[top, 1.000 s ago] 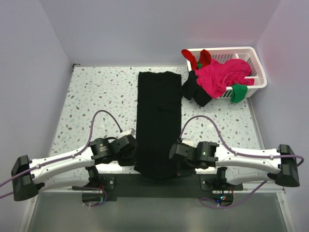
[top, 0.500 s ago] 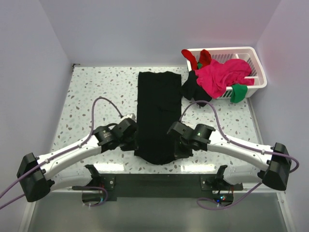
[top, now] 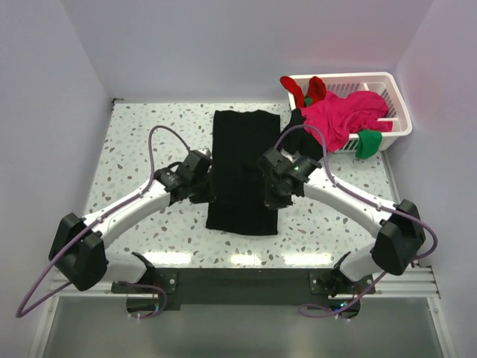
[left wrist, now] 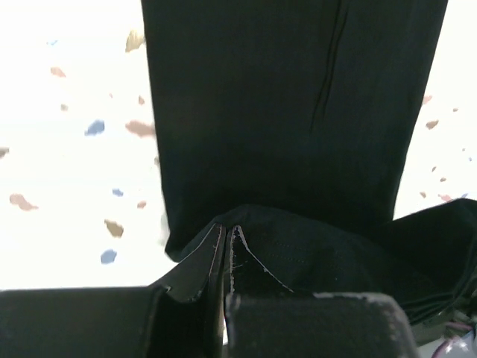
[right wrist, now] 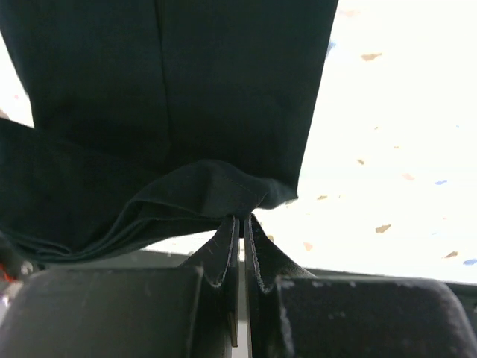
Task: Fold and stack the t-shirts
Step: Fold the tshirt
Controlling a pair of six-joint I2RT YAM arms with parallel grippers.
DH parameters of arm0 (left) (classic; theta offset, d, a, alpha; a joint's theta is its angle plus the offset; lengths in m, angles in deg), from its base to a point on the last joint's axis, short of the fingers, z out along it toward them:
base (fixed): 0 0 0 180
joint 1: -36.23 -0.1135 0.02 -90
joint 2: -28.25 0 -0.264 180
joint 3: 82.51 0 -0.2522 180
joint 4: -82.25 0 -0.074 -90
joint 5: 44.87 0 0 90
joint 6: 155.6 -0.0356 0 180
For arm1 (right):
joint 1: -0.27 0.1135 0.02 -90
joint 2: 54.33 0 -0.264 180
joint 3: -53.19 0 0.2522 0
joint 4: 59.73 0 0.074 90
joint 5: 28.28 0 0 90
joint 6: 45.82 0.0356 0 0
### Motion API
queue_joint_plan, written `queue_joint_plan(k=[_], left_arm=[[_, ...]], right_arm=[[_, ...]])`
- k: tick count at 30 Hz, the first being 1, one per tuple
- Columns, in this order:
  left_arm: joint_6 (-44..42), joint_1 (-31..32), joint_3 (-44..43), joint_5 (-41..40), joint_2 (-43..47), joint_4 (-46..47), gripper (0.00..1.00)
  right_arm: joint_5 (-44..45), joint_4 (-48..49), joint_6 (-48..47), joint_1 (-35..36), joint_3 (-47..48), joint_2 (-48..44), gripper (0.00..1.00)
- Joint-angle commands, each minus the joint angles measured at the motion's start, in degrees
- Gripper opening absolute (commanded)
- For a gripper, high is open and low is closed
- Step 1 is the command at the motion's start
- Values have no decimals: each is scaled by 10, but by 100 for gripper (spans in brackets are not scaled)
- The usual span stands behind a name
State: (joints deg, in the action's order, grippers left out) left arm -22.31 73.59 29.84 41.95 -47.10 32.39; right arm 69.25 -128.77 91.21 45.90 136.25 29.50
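Black t-shirt [top: 242,149], soft matte cloth, folded into long rectangle

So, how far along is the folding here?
Done: the large plain black cloth t-shirt lies narrowed into a long strip. In hand: the left gripper and right gripper are each shut on its near end, doubled over the strip. Left: finishing that fold, plus the magenta-pink shirt and others bunched at the white slatted plastic basket.
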Motion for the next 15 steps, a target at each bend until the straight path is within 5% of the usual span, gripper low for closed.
queue_joint_plan(k=[1, 15], left_arm=[[-48, -40, -51, 28, -32, 50, 0], [-89, -140, -183, 79, -206, 97, 0]], right_arm=[[8, 24, -67, -33, 53, 31, 0], [-19, 43, -163, -154, 222, 210, 0]])
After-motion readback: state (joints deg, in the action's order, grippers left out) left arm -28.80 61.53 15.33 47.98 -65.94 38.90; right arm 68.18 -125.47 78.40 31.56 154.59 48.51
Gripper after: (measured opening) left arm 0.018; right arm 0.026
